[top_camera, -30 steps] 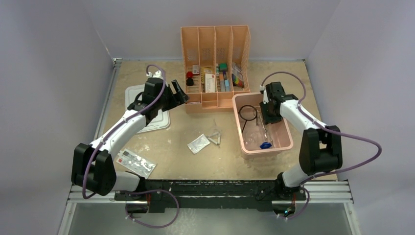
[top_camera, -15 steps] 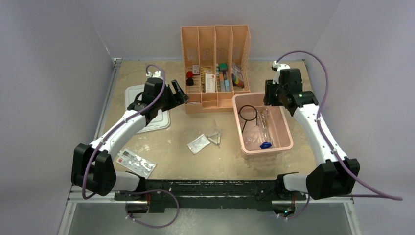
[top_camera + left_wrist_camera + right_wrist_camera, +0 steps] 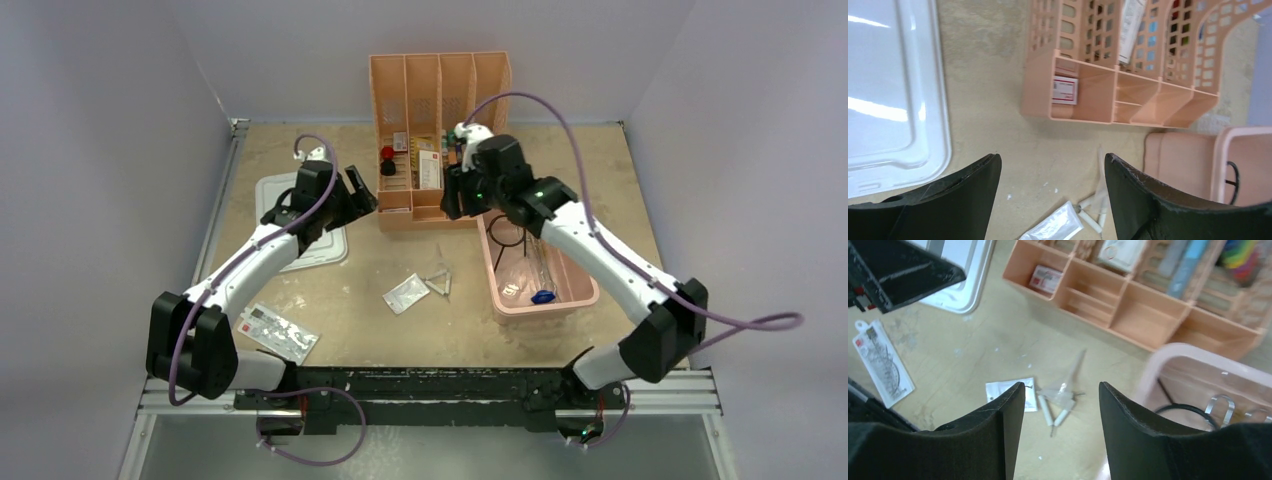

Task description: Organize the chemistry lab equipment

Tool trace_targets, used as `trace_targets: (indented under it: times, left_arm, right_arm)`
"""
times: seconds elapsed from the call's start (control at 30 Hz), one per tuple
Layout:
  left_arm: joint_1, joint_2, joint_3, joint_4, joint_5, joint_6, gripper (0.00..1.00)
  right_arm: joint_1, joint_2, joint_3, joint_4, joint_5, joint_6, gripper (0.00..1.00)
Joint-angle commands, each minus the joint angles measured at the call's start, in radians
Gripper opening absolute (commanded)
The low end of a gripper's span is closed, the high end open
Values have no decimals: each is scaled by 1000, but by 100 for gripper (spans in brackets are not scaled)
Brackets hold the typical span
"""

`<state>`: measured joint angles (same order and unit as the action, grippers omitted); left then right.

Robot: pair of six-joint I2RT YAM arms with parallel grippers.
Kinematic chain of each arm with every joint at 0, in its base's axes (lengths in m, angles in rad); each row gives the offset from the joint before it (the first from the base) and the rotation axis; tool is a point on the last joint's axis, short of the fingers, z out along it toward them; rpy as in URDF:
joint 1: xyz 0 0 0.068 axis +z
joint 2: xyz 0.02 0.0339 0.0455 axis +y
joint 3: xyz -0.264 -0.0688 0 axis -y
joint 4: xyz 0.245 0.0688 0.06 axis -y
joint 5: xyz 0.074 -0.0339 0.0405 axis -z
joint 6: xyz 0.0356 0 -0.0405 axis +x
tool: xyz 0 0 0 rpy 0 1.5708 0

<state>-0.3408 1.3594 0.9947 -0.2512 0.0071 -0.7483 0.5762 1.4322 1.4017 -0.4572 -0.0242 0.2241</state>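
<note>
From above, the right arm has left the pink bin [image 3: 545, 306], where it hung a second ago. It has swung across to the front edge of the peach organizer [image 3: 440, 95]. The right tool [image 3: 452, 203] is over the worktop [image 3: 600, 160] there. The left tool [image 3: 362, 190] has not stirred beside the white lid [image 3: 272, 192]. The blue-capped tube [image 3: 541, 296] lies in the bin with the black wire ring [image 3: 497, 234]. The white triangle [image 3: 438, 280] and a clear packet [image 3: 405, 295] are loose on the worktop between the arms.

The left wrist camera shows the left tool [image 3: 1052, 164] spread wide with nothing in it. The packet [image 3: 1054, 228] and triangle [image 3: 1096, 210] lie just below its gap.

The right wrist camera shows the right tool [image 3: 1062, 389] parted and empty, wider than a moment back. The triangle [image 3: 1064, 396] lies between its fingers, the packet [image 3: 997, 390] beside it. The ring [image 3: 1182, 409] and a steel loop [image 3: 1220, 402], probably the tongs, rest in the bin [image 3: 1188, 357].

To my eye the drop-off is done, and the right arm is now lining up on the triangle.
</note>
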Motion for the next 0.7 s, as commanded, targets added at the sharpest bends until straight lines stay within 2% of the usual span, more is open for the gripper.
trace_targets:
  times: [0.0,0.23,0.47,0.67]
  left_arm:
    - [9,-14,28,-80,-141,-34,74]
    - [12,-29,-93,-119,-106,-100,75]
    - [25,-20,-143,-127,-101,-152,74]
    - [28,-91,-226,-138,-113,-203,74]
  right_arm:
    - [120,78,28,67,68,50,58]
    - [269,206,12,121,124,91,59]
    - [338,313,-29,142,133,40,59]
    - [350,370,-58,161,111,42,50]
